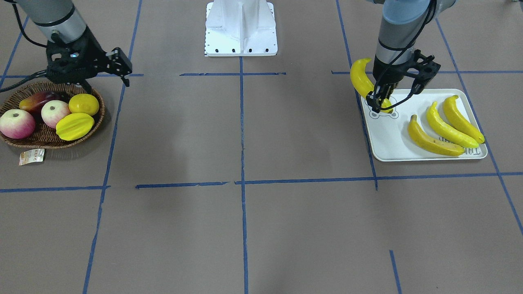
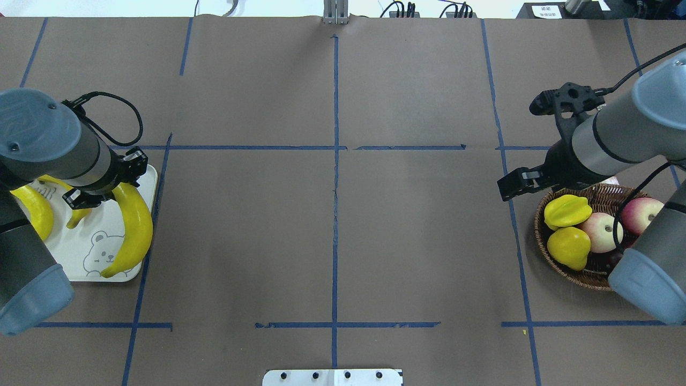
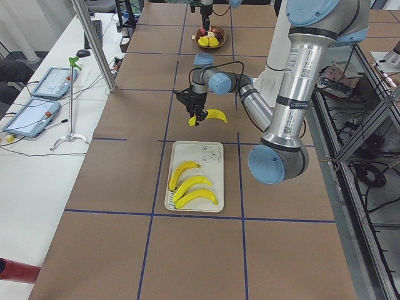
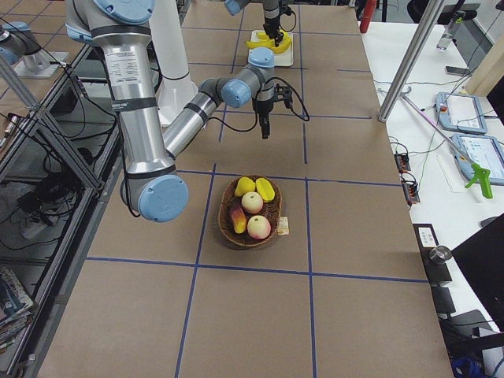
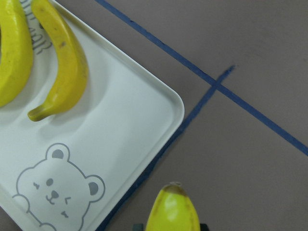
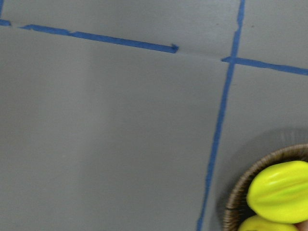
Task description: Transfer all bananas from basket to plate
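My left gripper (image 1: 380, 102) is shut on a yellow banana (image 1: 361, 79) and holds it tilted above the near corner of the off-white bear plate (image 1: 392, 151). Three bananas (image 1: 433, 141) lie side by side on that plate. In the overhead view the held banana (image 2: 134, 225) hangs over the plate's (image 2: 91, 268) right edge. The left wrist view shows its brownish tip (image 5: 173, 209) beside the plate corner (image 5: 144, 120). My right gripper (image 1: 104, 79) is open and empty above the far edge of the wicker basket (image 1: 49, 141). No banana shows in the basket.
The basket (image 2: 544, 241) holds a ridged starfruit (image 1: 74, 125), a round yellow fruit (image 1: 83, 104), two apples (image 1: 16, 123) and a dark red fruit (image 1: 39, 100). A paper tag (image 1: 31, 156) lies beside it. The robot base (image 1: 241, 28) stands at mid-table.
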Available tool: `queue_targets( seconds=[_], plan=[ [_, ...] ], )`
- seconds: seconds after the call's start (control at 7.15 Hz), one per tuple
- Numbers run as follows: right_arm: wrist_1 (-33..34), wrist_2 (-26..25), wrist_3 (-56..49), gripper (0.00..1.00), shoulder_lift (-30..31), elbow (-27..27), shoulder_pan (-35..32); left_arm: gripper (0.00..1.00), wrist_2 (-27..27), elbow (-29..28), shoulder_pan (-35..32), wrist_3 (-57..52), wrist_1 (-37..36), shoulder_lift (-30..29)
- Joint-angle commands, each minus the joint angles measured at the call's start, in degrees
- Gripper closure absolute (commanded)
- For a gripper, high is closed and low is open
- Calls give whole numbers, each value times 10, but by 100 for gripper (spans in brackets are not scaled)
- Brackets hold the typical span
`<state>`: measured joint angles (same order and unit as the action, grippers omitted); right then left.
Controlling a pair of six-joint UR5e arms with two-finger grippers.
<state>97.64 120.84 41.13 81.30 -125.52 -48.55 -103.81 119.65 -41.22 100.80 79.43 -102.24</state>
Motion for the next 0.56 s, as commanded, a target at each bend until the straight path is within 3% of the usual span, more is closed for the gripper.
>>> queue_targets(
  seconds=[0.0,0.42],
  plan=[
    [4,64,-173,0,59,18,-105,100,-1,-1,-4,-2,34,31],
    [3,105,-338,0,102,62,-195,100,-2,-36,-4,-12,96,44]
  ],
)
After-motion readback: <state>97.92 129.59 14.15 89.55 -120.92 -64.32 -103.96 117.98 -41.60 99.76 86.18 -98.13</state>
